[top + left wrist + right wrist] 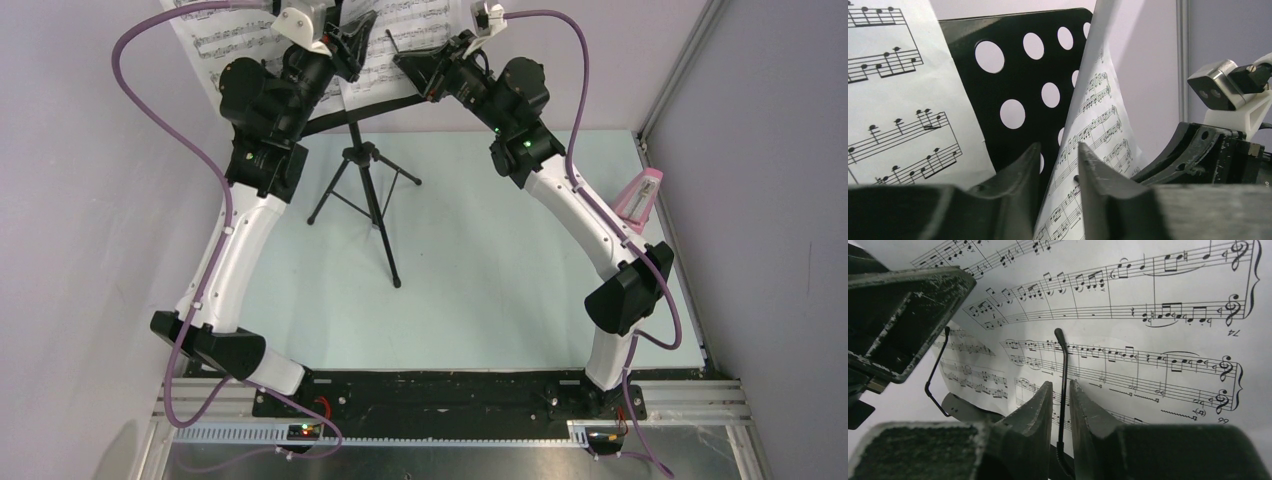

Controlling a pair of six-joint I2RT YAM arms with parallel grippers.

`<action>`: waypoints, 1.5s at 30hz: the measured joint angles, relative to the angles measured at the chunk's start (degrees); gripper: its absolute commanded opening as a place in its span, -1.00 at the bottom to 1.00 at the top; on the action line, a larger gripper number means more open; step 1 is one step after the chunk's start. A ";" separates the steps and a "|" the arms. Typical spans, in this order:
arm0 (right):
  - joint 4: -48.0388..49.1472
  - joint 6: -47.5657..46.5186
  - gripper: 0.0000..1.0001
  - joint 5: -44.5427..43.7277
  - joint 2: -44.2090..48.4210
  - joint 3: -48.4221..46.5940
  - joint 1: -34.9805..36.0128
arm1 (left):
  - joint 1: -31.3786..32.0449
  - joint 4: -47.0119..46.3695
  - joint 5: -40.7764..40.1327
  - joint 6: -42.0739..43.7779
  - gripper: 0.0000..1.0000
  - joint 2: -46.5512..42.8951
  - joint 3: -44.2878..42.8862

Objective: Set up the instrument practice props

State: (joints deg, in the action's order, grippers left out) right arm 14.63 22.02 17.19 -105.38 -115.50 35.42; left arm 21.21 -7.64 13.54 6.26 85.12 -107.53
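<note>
Right gripper (1061, 384) slightly open astride the wire clip (1063, 355) — I'd close gently. Left gripper (1059, 147), 11 o'clock, open by the page (1098, 115) edge.

One music stand (362, 160), one pink metronome (640, 195), at least two sheet-music pages (225, 40), two robot arms (240, 250).

Pale green tabletop (480, 260), lilac walls (70, 200), aluminium corner post (678, 70), slotted rail (430, 432) along near edge.
</note>
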 measured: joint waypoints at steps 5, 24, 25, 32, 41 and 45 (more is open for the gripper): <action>0.68 0.02 -0.32 -0.02 0.00 -0.15 0.15 | 0.02 0.02 -0.26 -0.17 0.17 -0.04 0.00; -6.36 0.28 0.24 -3.28 2.38 -2.38 1.62 | 0.04 -0.09 -2.84 -2.54 0.56 -8.37 2.62; -7.30 0.33 0.26 -4.09 3.06 -2.38 1.64 | 0.04 -0.17 -2.95 -3.04 0.58 -9.31 3.34; -14.29 -1.36 0.32 -12.09 12.07 -0.37 1.60 | 0.04 -0.35 -4.35 -5.88 0.71 -16.46 9.94; -30.21 0.07 0.62 -22.97 30.84 14.84 -8.15 | 0.28 0.92 9.55 -9.77 0.79 -21.90 16.04; -37.48 3.28 0.85 -27.45 38.75 26.32 -16.72 | 2.97 0.94 16.79 -11.78 0.99 -20.37 17.86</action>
State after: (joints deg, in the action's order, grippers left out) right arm -22.85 25.30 -10.26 -66.63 -89.19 18.70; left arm 24.18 -6.70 30.33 -5.52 64.75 -89.67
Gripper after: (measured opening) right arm 0.858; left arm 0.956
